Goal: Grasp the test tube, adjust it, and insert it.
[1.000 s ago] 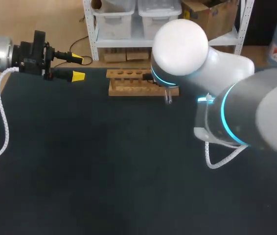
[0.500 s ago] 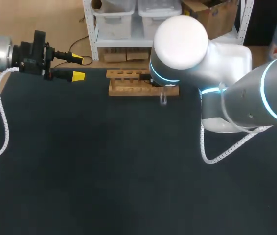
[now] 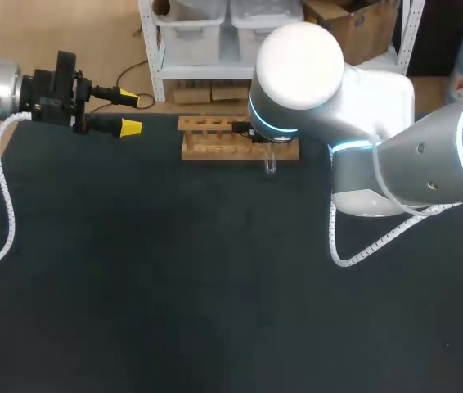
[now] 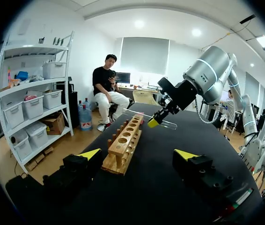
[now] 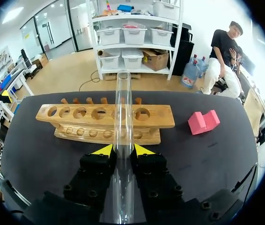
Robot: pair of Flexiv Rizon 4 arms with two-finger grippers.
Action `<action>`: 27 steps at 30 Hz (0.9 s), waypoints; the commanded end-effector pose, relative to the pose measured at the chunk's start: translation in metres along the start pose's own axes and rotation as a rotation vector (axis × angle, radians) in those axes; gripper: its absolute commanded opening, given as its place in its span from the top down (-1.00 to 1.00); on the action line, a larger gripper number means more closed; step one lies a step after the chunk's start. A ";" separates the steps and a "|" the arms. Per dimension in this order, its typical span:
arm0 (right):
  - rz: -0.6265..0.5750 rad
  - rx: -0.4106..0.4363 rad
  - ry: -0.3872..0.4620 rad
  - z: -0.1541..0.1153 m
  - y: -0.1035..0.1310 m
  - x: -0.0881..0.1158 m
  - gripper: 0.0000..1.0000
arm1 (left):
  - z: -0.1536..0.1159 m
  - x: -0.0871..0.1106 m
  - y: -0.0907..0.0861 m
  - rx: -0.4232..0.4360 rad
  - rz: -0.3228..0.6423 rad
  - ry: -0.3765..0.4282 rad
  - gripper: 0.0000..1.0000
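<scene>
The right gripper (image 5: pixel 123 151) pinches a glass tube (image 5: pixel 123 93) lying almost level above the wooden rack (image 5: pixel 160 117), so tilting it upright risks slipping or missing a hole, while the left gripper (image 4: pixel 139 154) hangs spread, well apart.

Your clear glass test tube (image 5: pixel 123 108) lies nearly level above the wooden test tube rack (image 5: pixel 160 117), crossing its row of holes toward one end.
</scene>
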State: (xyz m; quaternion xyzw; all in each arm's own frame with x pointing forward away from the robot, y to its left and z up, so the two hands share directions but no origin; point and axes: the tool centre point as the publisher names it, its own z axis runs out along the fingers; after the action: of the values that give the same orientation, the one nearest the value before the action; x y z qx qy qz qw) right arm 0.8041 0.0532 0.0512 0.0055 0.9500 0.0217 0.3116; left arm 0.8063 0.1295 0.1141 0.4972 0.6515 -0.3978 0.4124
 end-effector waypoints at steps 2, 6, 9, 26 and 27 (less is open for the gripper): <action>0.003 -0.001 0.004 0.004 0.001 0.000 1.00 | 0.000 0.001 0.000 -0.001 0.003 -0.002 -1.00; 0.007 -0.002 0.010 0.009 0.001 0.000 1.00 | 0.000 0.001 0.000 -0.001 0.003 -0.002 -1.00; 0.008 -0.004 0.015 0.010 0.002 0.000 1.00 | 0.000 0.001 0.000 -0.001 0.003 -0.002 -1.00; -0.006 -0.018 0.072 0.019 0.004 0.007 1.00 | 0.000 0.001 0.000 -0.001 0.003 -0.002 -1.00; -0.007 -0.019 0.074 0.019 0.004 0.008 1.00 | 0.000 0.001 0.000 -0.001 0.003 -0.002 -1.00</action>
State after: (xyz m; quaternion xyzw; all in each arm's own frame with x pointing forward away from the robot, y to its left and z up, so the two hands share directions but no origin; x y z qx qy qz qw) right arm 0.8067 0.0574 0.0331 -0.0010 0.9595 0.0305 0.2799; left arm 0.8063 0.1294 0.1141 0.4972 0.6515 -0.3978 0.4124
